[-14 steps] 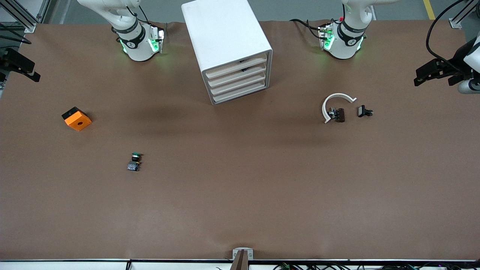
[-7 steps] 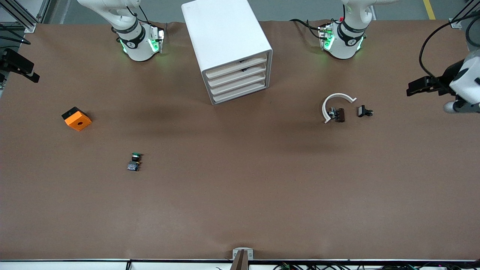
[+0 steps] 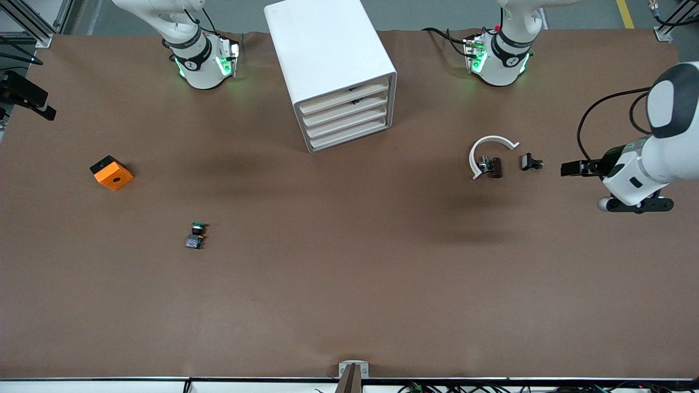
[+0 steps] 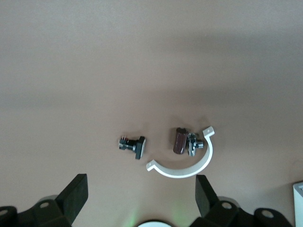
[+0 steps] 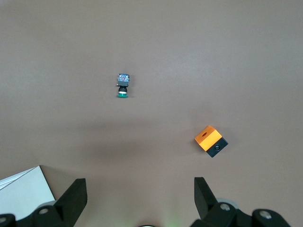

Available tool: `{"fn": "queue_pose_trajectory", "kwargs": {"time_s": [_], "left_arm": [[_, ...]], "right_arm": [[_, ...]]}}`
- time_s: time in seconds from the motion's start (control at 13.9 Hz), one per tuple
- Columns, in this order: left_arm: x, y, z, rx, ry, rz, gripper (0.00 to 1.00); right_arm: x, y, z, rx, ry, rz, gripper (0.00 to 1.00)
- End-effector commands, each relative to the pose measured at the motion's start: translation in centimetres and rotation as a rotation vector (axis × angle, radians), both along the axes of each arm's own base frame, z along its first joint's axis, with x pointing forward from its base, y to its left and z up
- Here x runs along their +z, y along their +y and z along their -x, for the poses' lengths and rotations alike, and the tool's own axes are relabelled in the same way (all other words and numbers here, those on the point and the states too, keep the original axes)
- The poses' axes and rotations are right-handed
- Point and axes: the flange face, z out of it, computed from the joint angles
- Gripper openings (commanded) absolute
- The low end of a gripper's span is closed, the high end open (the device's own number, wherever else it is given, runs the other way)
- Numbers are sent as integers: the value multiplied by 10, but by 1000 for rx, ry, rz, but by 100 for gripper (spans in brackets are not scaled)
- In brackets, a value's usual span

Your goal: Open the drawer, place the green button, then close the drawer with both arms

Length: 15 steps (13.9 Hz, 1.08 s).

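my left gripper (image 3: 568, 168) hangs spread over the table's left-arm end; right gripper (image 5: 137, 198) spread, waiting. drawer (image 3: 345, 102) shut, button (image 3: 195, 236) toward right-arm end. risk: snagging white clamp (image 3: 487, 154) en route.

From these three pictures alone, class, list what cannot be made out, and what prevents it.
- White boxy cabinet: drawer contents hidden by the shut cream fronts, front view.
- Right gripper: mostly cut off by the front view's edge.
- Small black-brown clips: too small to tell details, front view.
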Motion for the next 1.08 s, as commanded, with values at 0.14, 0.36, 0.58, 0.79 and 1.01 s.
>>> {"fn": "queue_pose_trajectory", "kwargs": {"time_s": [0.14,0.36,0.58,0.79,1.01], "left_arm": [[-64,-31,-12,67,15,-11,100],[-88,-61,-17,153,29,-33,100],[-92,-106,-25,328,22,-82,100],[-105,-157,-36,594,78,-89,100],[-114,-200,-47,765,159,-107,100]], "right_arm": [[1,2,6,-9,-9,3,100],[1,3,6,-7,-7,3,100],[2,4,6,-6,-9,3,100],[1,4,6,-6,-7,3,100],[1,3,6,-7,-6,3,100]]}}
